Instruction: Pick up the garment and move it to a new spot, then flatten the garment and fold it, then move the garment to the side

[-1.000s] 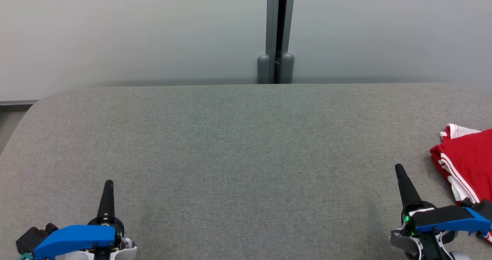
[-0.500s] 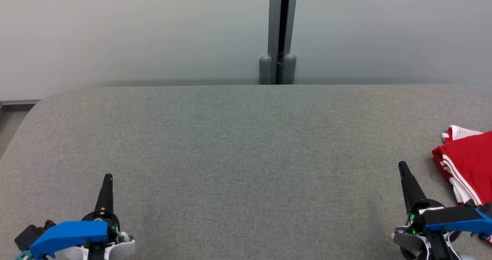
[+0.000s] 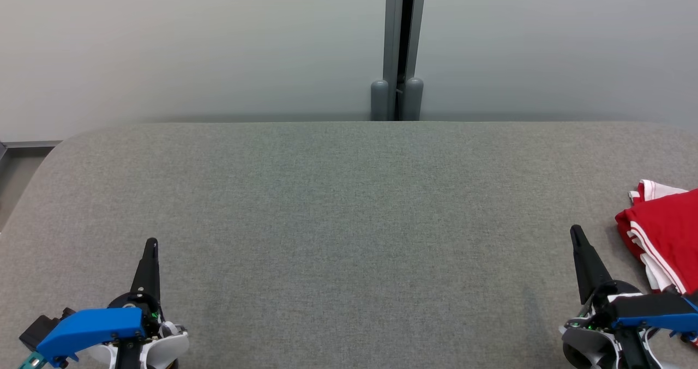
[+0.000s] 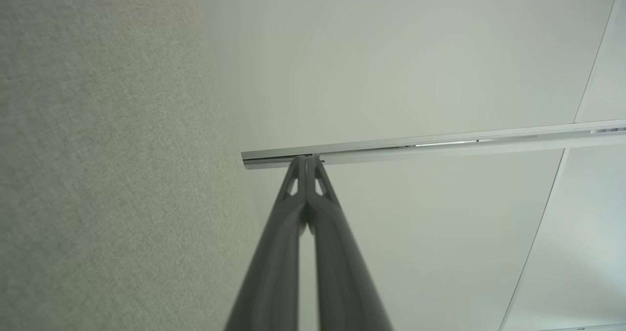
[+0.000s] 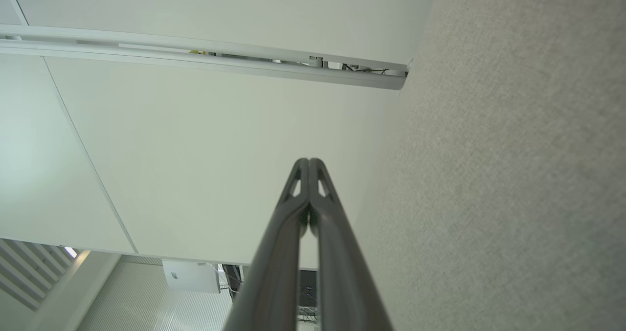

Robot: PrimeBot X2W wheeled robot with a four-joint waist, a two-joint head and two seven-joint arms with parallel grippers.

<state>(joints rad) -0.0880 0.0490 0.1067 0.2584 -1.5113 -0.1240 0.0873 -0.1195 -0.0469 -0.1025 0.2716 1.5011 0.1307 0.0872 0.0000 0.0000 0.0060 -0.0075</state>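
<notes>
Near the front left corner of the grey table (image 3: 349,194), the left claw (image 3: 151,245) is held up in the air. Its two dark fingers are pressed tight together and hold nothing. They point toward the far edge of the table. In the left wrist view the left claw (image 4: 307,161) shows its tips meeting, with the pale wall (image 4: 415,77) ahead.

The wide middle of the table is plain grey cloth.

Near the front right corner sits the right claw (image 3: 576,231). It is held up too, and it leans a little toward the left. Its fingers are squeezed together with nothing between them, as the right wrist view shows of the right claw (image 5: 308,161).

Just past it, at the right edge of the table, lies the garment (image 3: 668,233). It is red with white stripes and lies in layers. The picture cuts part of it off. The fingertips are beside it and do not touch it.

I cannot tell which step this is. The garment at the side could be a pile waiting to be picked up. It could also be folded and already put aside. So I cannot say what the next move needs.
</notes>
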